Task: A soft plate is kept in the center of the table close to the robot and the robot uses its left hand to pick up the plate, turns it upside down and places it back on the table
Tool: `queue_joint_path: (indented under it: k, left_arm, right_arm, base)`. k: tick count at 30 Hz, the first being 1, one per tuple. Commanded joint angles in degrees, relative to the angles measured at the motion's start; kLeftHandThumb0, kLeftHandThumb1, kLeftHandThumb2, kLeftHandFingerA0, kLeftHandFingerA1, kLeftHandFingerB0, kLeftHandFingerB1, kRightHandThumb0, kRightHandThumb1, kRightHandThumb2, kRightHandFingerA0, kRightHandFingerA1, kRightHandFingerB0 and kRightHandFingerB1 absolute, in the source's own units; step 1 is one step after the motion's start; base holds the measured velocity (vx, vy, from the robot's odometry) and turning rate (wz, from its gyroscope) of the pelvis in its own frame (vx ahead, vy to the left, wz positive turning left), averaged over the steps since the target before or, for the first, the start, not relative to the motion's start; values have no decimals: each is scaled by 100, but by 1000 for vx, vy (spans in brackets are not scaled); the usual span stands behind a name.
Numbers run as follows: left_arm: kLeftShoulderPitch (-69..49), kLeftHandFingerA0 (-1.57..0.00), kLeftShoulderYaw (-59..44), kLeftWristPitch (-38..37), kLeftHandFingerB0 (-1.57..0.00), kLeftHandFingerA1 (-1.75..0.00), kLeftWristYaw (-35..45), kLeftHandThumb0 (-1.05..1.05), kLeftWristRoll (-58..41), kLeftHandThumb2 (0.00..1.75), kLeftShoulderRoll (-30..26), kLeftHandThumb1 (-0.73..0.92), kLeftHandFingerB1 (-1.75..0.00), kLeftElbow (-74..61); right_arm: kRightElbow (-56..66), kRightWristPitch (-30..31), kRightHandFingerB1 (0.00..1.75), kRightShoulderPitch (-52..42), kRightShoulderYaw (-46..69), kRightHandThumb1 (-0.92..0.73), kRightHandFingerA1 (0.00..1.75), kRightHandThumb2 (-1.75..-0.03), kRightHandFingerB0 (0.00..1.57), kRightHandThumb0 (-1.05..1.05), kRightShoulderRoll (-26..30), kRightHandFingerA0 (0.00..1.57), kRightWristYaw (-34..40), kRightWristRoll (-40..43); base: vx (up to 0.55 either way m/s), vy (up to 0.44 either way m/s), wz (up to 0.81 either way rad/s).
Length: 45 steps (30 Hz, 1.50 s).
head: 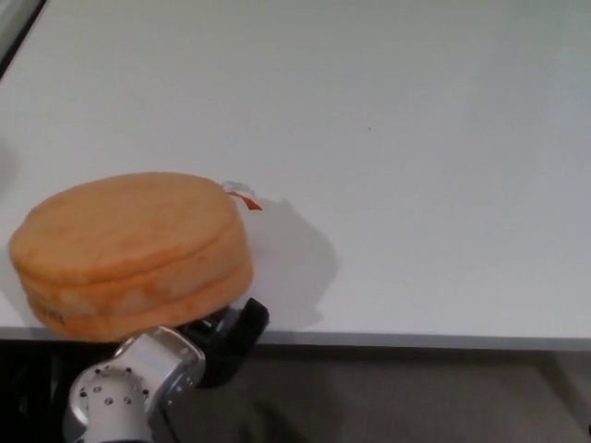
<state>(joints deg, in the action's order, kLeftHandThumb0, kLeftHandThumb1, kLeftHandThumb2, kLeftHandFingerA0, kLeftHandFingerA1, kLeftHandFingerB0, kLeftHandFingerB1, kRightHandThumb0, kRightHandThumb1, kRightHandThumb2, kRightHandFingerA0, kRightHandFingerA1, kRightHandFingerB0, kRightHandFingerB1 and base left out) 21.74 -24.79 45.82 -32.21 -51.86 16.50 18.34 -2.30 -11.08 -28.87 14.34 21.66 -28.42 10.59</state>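
One hand shows on my feed, the left hand [217, 337], coming up from below the near edge of the tabletop [416, 138], with its silver wrist at the bottom of the picture. Its black fingers [247, 318] are grasping the plate [134, 249] from underneath at the rim nearest me. The plate is a thick, soft orange disc with a small white and red tag at its far edge, and it sits over the near left part of the tabletop, tilted a little. I cannot tell whether its far side touches the surface or is lifted clear. I judge the pick-up done and the turning under way or near its end; setting it down and letting go remain. My right hand is out of sight.
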Motion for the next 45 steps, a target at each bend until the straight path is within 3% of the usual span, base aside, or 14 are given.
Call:
queue_joint_path:
  k: [1,2,12,16,17,21,23,24,29,30,33,37,44,45]
  left_arm:
    - [-490,-127,313,487,-80,-149,-73,-45,-24,87,617,52,-121,-15]
    - [-406,-126,427,520,-87,-148,-2,-43,-19,86,628,50,-125,8]
    - [-65,-124,1084,595,-78,-148,418,-47,66,89,724,54,-121,236]
    - [10,-125,1232,542,-78,-148,307,-47,79,88,808,53,-122,294]
    - [36,-125,1279,549,-78,-148,318,-48,94,88,796,53,-121,308]
    - [58,-123,1482,514,-77,-148,370,-47,141,89,805,54,-122,325]
    - [57,-124,1480,487,-75,-148,262,-47,130,88,843,54,-120,337]
    - [63,-124,1481,507,-79,-148,259,-48,115,89,836,54,-123,346]
    - [35,-124,1560,543,-86,-148,331,-49,120,89,794,53,-127,320]
    - [-113,-94,1703,388,-61,-175,508,-42,218,61,793,73,-171,184]
    - [-270,-77,1857,297,-53,-174,950,-60,238,66,711,74,-115,112]
    - [-420,-54,2097,275,-32,-74,1600,-88,271,66,506,86,-42,33]
    - [-599,-14,2292,280,-4,-51,2151,-90,252,109,305,71,-31,-226]
    - [-650,-16,2334,260,-6,-52,2228,-90,272,109,285,73,-32,-308]
  right_arm:
    - [35,126,49,-16,47,-75,62,-110,25,-73,84,65,44,-34]
    - [13,82,35,-9,57,-92,48,-68,32,-74,91,73,-1,0]
    - [65,106,50,19,49,-75,62,-110,25,-73,82,65,40,-27]
    - [127,159,49,9,53,-74,62,-110,26,-73,115,65,87,-98]
    - [110,135,35,27,49,-92,47,-69,31,-73,116,72,64,-84]
    - [126,153,35,43,54,-92,46,-68,32,-74,130,73,24,-45]
    - [120,184,49,49,61,-74,60,-110,24,-73,128,64,45,-49]
    - [114,187,34,54,62,-91,46,-68,32,-75,134,73,31,-37]
    - [168,200,34,41,66,-91,46,-68,31,-75,155,74,44,-49]
    - [135,173,35,61,58,-92,47,-68,31,-75,166,74,31,-60]
    - [172,257,34,54,56,-91,46,-68,32,-75,170,73,43,-42]
    - [95,170,35,91,52,-92,46,-68,31,-75,146,74,53,-57]
    - [90,136,34,101,41,-92,46,-69,31,-76,160,74,71,-119]
    - [95,189,49,104,46,-76,61,-110,26,-77,147,67,78,-99]
  base:
    - [0,0,0]
    - [0,0,0]
    - [0,0,0]
    - [0,0,0]
    - [0,0,0]
    - [0,0,0]
    - [0,0,0]
    - [0,0,0]
    - [0,0,0]
    - [0,0,0]
    - [0,0,0]
    - [0,0,0]
    - [0,0,0]
    - [0,0,0]
